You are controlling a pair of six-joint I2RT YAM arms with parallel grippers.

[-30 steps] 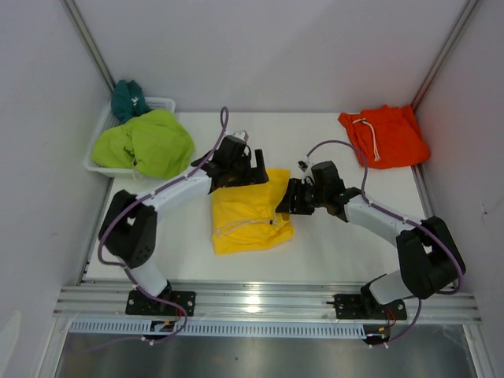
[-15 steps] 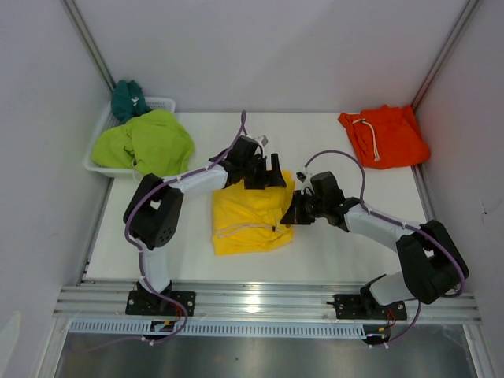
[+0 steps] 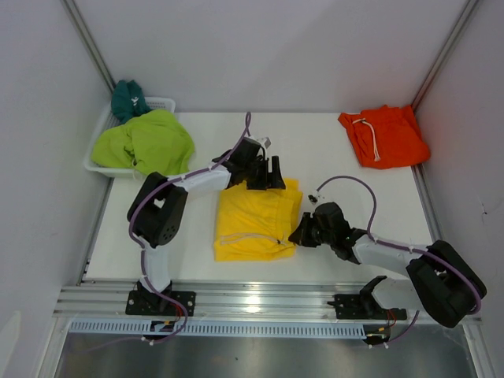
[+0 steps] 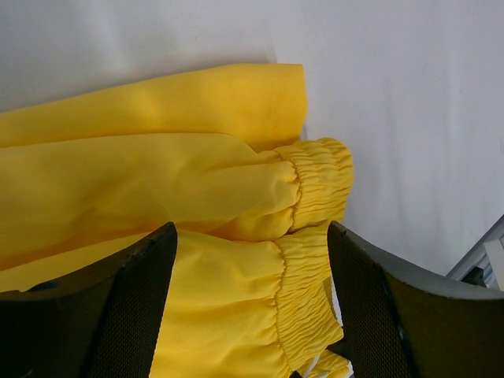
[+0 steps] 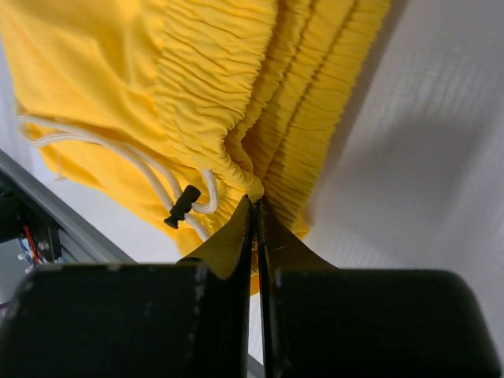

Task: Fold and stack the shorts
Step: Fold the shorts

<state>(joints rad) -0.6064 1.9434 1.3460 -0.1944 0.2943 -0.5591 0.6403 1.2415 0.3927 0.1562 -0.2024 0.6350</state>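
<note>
Plain bright yellow shorts (image 3: 256, 220) lie at the centre of a white table (image 3: 331, 142). Their gathered waistband is the same yellow, with a white drawstring (image 5: 118, 153) ending in a small black toggle (image 5: 181, 206). At two o'clock are plain orange shorts (image 3: 386, 138) with a white cord (image 3: 368, 138). At ten o'clock a white basket (image 3: 163, 103) holds lime-green shorts (image 3: 146, 143), with dark teal shorts (image 3: 126, 98) at its eleven o'clock corner. The left arm (image 3: 201, 181) and right arm (image 3: 386, 253) are white with black joints and purple cable (image 3: 350, 178). The left gripper (image 3: 266, 181) and right gripper (image 3: 294, 235) are black, their fingers (image 4: 134, 315) finely mesh-textured. A silver rail (image 3: 260, 303) runs along six o'clock.
</note>
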